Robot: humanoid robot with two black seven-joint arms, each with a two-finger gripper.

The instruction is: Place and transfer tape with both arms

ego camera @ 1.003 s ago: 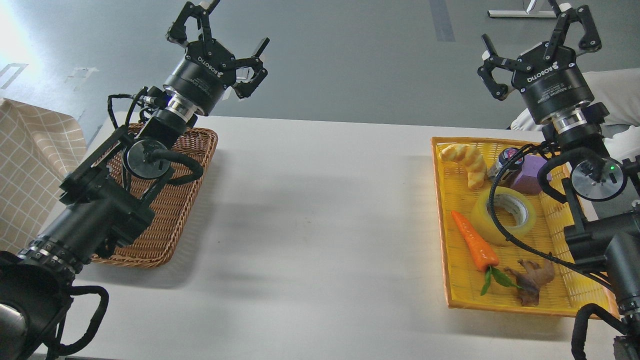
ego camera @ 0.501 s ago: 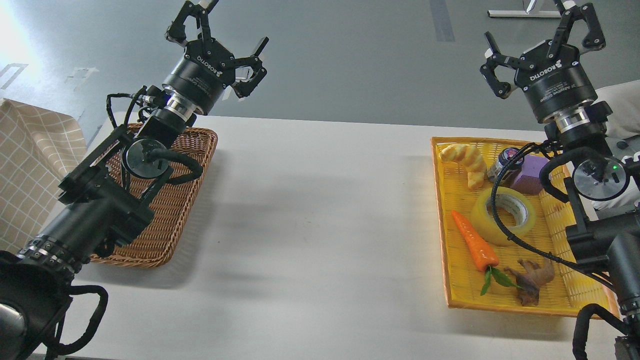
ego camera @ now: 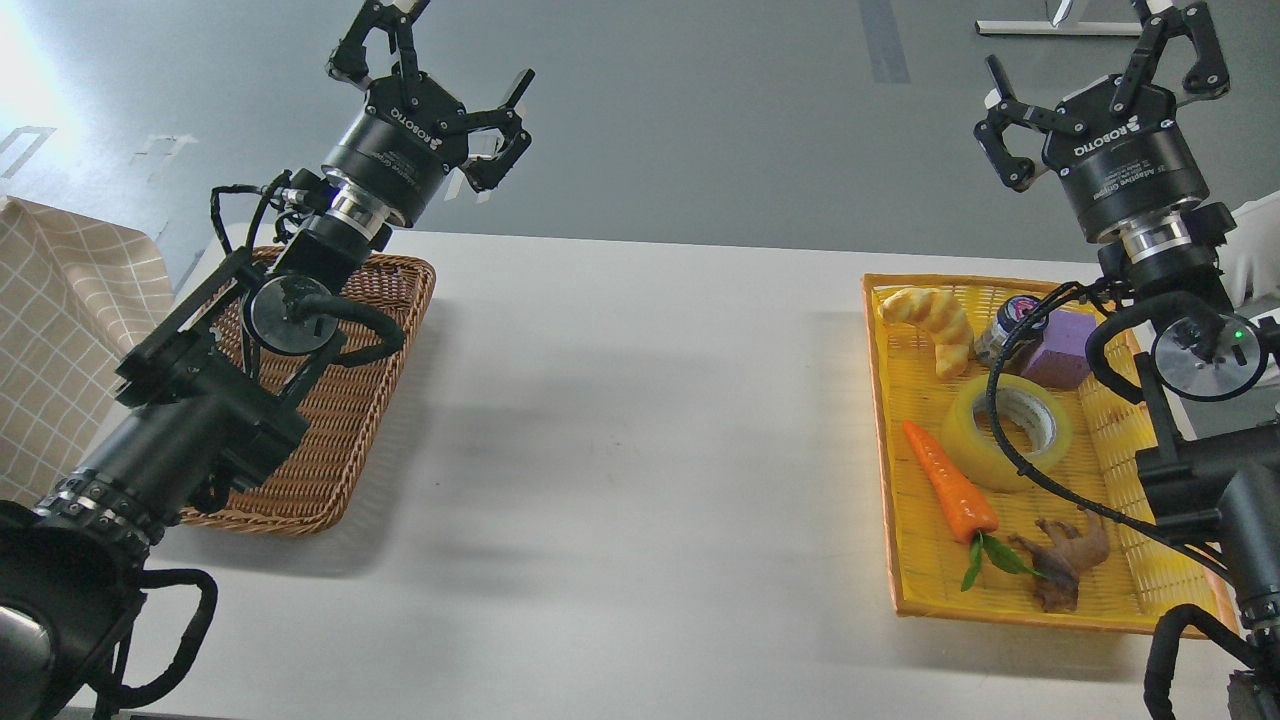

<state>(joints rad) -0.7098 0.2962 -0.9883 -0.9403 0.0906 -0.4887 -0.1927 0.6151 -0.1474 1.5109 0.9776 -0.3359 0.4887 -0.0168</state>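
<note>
In the yellow tray [ego camera: 885, 440] on the right of the table, the tape [ego camera: 1005, 432] lies flat between a carrot [ego camera: 948, 482] and a purple block [ego camera: 1060, 349]. Both grippers are raised well away from it — left gripper [ego camera: 437, 75] and right gripper [ego camera: 1095, 85] with fingers spread, holding nothing.

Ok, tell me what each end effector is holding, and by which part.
Nothing is held. The left end effector and right end effector are both open and raised; the tape lies in the yellow tray.
</note>
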